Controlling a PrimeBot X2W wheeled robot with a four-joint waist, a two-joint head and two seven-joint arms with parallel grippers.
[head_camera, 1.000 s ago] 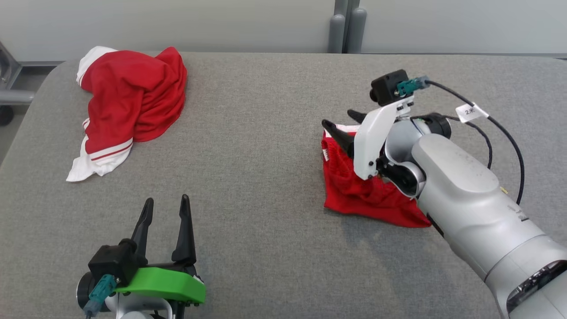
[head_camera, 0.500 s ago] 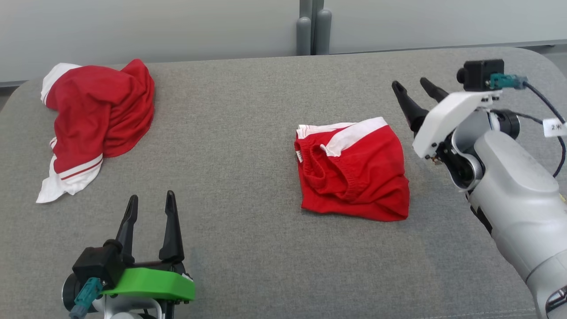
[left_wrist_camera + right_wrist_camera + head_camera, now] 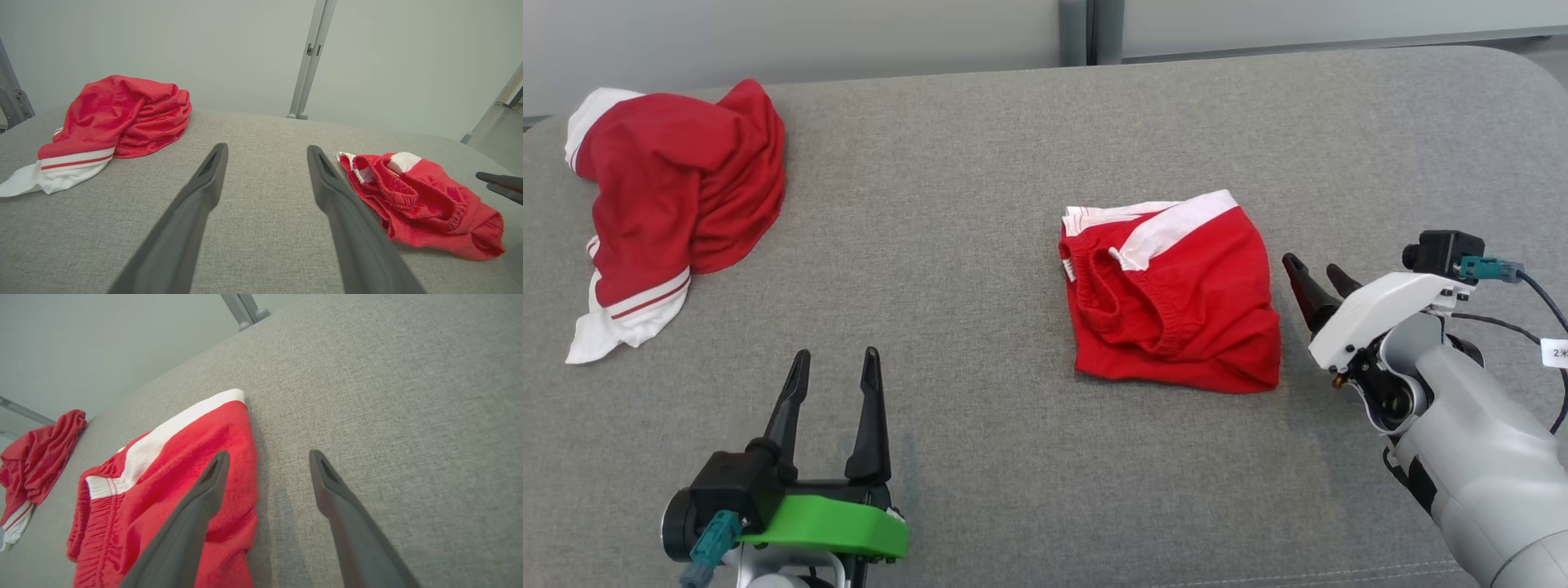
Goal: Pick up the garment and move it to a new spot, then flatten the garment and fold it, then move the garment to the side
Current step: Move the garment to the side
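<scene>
At the upper left of the head view, a crumpled red shirt [image 3: 670, 188] with white trim lies heaped on the grey pad [image 3: 980, 163]. At the lower left, the left gripper [image 3: 837, 353] hangs over bare pad, its two dark fingers spread wide with nothing between them. Right of centre lie the shorts [image 3: 1176, 302]: red, folded into a rough square, with the gathered waistband at the left and a white band along the top edge. They are well apart from the shirt. Just to their right, the right gripper [image 3: 1311, 263] points up and left, fingers parted and empty, with a strip of pad between its tips and the cloth.

In the left wrist view, the shirt [image 3: 122, 110] is at the left, the left gripper [image 3: 265, 149] frames bare pad, the shorts [image 3: 425, 204] lie at the right, and the right gripper [image 3: 483, 180] shows at the right edge.

In the right wrist view, the shirt [image 3: 41, 457] is at the far left and the shorts [image 3: 171, 490] at the lower left. The right gripper [image 3: 267, 455] is wide open, one finger crossing the shorts' edge, the other over pad.
</scene>
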